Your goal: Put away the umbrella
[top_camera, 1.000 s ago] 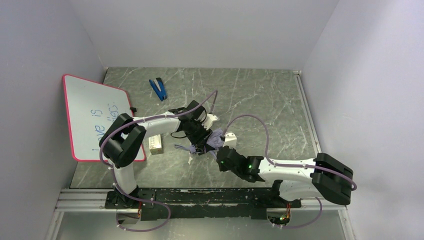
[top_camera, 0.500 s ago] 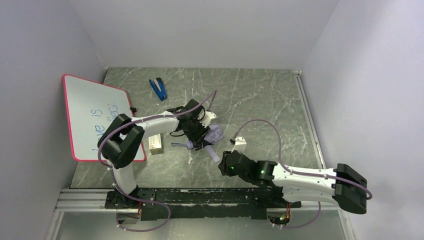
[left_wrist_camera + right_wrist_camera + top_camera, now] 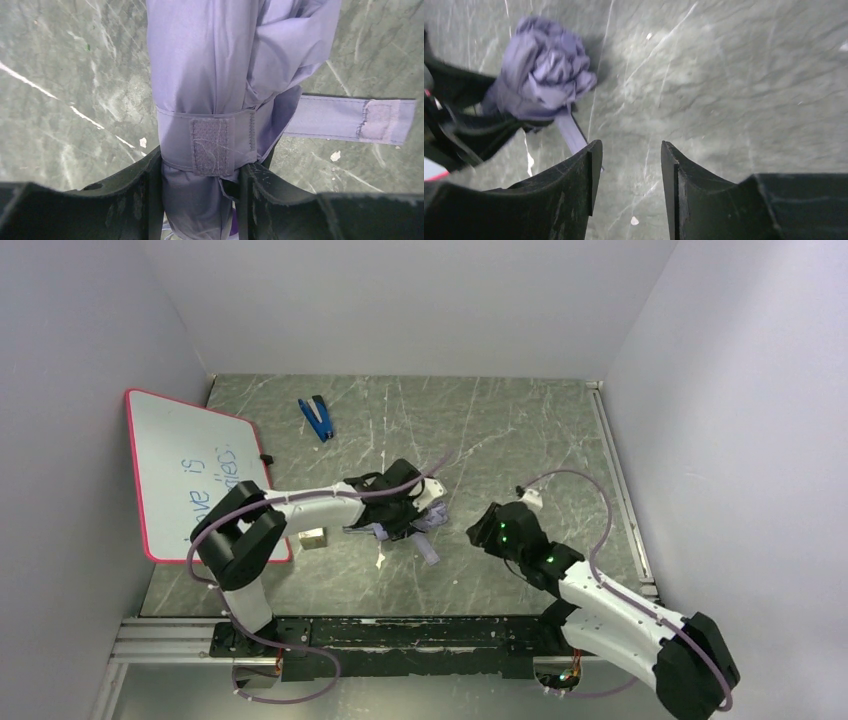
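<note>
At the worktop's centre, the left arm stretches low toward 3 o'clock, left fingers clamped around the folded umbrella. At its 4 o'clock, the bent right arm aims toward 10 o'clock, right fingers apart.

umbrella: thin lavender cloth, matt, creased and bunched. strap: same cloth, stitched edges, fuzzy hook-and-loop patches. left claw and right claw: black matt plastic, faint layer lines, slightly rough. worktop: grey-green stone look, white veining, smooth, low sheen, scuffed. whiteboard on the left: smooth glossy white, red plastic-looking rim. arm shells: white plastic, semi-gloss. near rail: bare metal.
</note>
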Motion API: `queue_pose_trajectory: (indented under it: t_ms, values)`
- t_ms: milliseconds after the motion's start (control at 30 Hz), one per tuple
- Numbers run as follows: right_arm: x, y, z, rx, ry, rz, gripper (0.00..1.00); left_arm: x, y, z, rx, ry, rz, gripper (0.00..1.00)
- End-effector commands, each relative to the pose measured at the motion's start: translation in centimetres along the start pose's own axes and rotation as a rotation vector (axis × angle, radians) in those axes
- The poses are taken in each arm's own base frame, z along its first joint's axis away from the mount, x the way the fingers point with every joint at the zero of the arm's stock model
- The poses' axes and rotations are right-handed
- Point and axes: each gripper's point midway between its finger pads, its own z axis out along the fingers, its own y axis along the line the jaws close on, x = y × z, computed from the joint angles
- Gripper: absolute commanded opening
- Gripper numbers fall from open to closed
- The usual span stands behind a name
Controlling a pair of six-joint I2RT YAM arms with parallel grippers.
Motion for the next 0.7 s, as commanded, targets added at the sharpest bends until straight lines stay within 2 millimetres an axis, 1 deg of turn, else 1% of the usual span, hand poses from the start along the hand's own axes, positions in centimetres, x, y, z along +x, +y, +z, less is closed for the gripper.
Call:
queue_pose_trajectory:
  t_ms: [0,100,167,233,333,367,433,500,533,633,667]
  values:
    - [-5.1,1.1,-0.2,-0.042,-0.074,-0.018,0.51,5.8,1.2,1.3,-0.213,0.19,0.153,0.05]
    - [-9.7,0.9,0.0,0.018,-0.176,-0.023,0.51,6.1,0.9,1.7,-0.28,0.19,0.218,0.05]
    - [-13.2,0.8,0.1,0.067,-0.26,-0.026,0.52,6.3,0.4,2.1,-0.316,0.183,0.266,0.05]
    - [-17.0,1.3,-0.1,0.1,-0.352,-0.026,0.52,6.4,0.2,2.5,-0.352,0.182,0.306,0.05]
    - [-21.9,2.5,-0.3,0.09,-0.485,-0.079,0.52,6.2,0.0,2.8,-0.407,0.161,0.355,0.05]
    - [-23.3,3.0,-0.3,0.078,-0.512,-0.132,0.52,6.0,0.0,2.9,-0.424,0.153,0.368,0.05]
    - [-26.0,4.3,-0.2,0.039,-0.521,-0.233,0.57,5.9,0.0,2.9,-0.45,0.139,0.389,0.05]
    - [-28.0,4.7,0.5,0.014,-0.462,-0.328,0.65,5.7,0.0,3.0,-0.464,0.126,0.414,0.05]
    - [-28.7,5.5,1.1,-0.029,-0.436,-0.384,0.65,5.5,0.0,3.0,-0.472,0.118,0.426,0.05]
    - [-28.8,7.2,3.4,-0.131,-0.292,-0.574,0.66,5.2,-0.1,3.2,-0.477,0.101,0.481,0.05]
    - [-27.9,7.7,4.8,-0.183,-0.227,-0.641,0.66,4.9,-0.2,3.3,-0.477,0.091,0.499,0.05]
